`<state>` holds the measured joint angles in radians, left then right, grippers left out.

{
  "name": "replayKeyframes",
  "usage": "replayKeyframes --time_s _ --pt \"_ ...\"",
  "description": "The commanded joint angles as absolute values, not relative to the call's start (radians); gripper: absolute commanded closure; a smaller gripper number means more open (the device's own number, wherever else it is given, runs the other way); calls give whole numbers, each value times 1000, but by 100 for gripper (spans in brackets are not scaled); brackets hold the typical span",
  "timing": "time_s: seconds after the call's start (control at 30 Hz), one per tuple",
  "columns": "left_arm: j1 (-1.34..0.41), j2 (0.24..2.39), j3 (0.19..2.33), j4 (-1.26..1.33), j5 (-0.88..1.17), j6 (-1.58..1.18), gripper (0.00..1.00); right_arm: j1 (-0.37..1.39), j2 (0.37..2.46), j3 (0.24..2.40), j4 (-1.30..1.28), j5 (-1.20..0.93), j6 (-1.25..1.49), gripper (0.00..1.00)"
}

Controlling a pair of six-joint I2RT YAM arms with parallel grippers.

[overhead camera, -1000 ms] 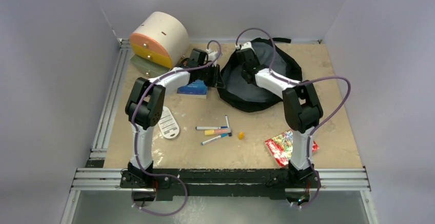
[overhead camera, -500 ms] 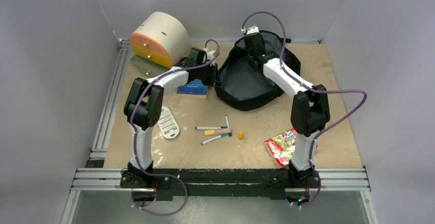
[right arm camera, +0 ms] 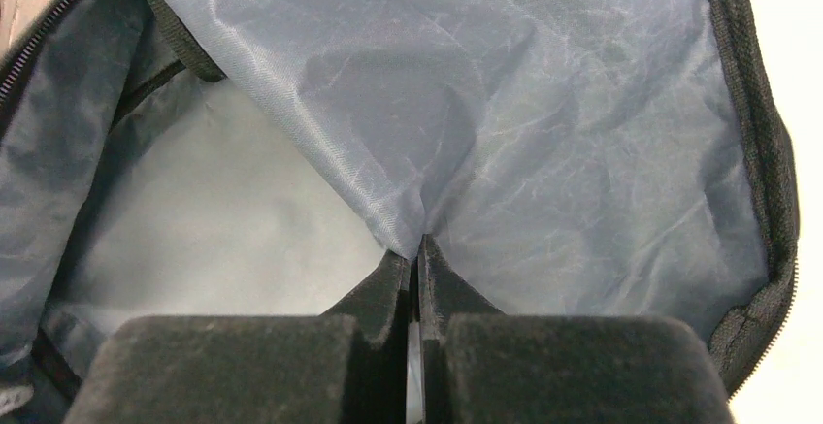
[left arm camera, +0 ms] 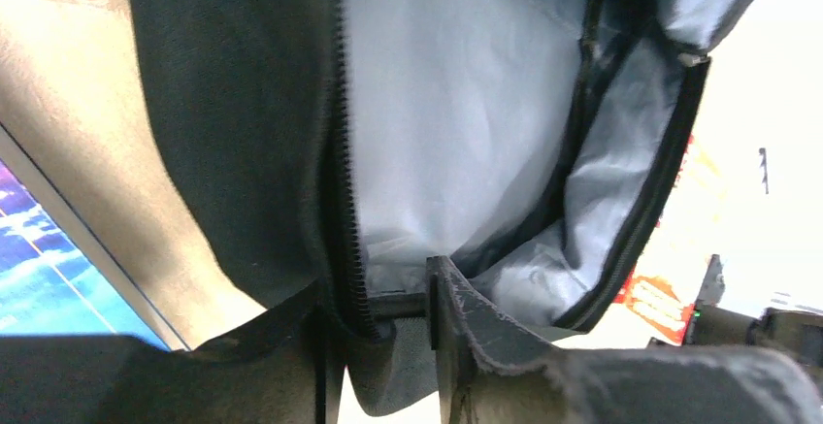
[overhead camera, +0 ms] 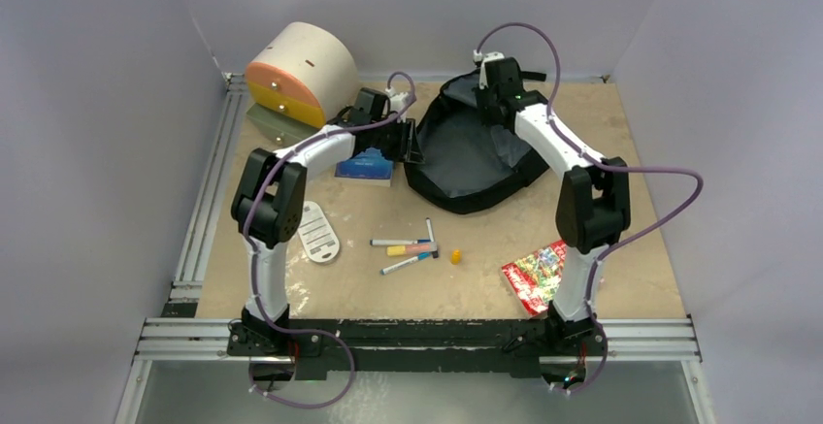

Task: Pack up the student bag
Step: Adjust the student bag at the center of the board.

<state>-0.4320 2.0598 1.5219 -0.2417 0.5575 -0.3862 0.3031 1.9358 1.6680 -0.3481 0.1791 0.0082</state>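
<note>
Pens (overhead camera: 408,247) and a red packet (overhead camera: 536,277) are left on the desk (overhead camera: 631,201) on the near side of the bag (overhead camera: 466,157), and nothing has been packed yet. The bag itself lies on the desk's far part. At the bag's left rim (left arm camera: 340,152), the left hand (left arm camera: 388,293) has just been released: its fingers are now parted, and the zipper edge lies slack between them instead of being clamped. A blue book (overhead camera: 367,167) is seen just left of the bag. At the bag's far edge, the right hand (right arm camera: 415,249) is kept clenched on a fold of grey lining (right arm camera: 485,104). Over the last second the flap has been drawn toward the far side, so the mouth is spread wider. The opening step is judged nearly done. With the left hand freed, an item could be fetched while the mouth is held open.
</note>
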Motion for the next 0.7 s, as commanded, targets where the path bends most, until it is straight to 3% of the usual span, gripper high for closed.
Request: replayKeyframes --time_s 0.0,0.2,0.47,0.67 --pt "-425 1933 1546 -175 603 -409 63 315 1958 1689 -321 144 54 97" --pt "-425 1787 1530 -229 360 -364 40 314 1946 1645 -274 165 100 94" --pt "-423 1666 1423 -343 70 -345 38 295 1883 1599 -228 218 149 73" --pt "-406 1555 1314 -339 -35 -377 30 291 1801 1549 -184 131 180 59"
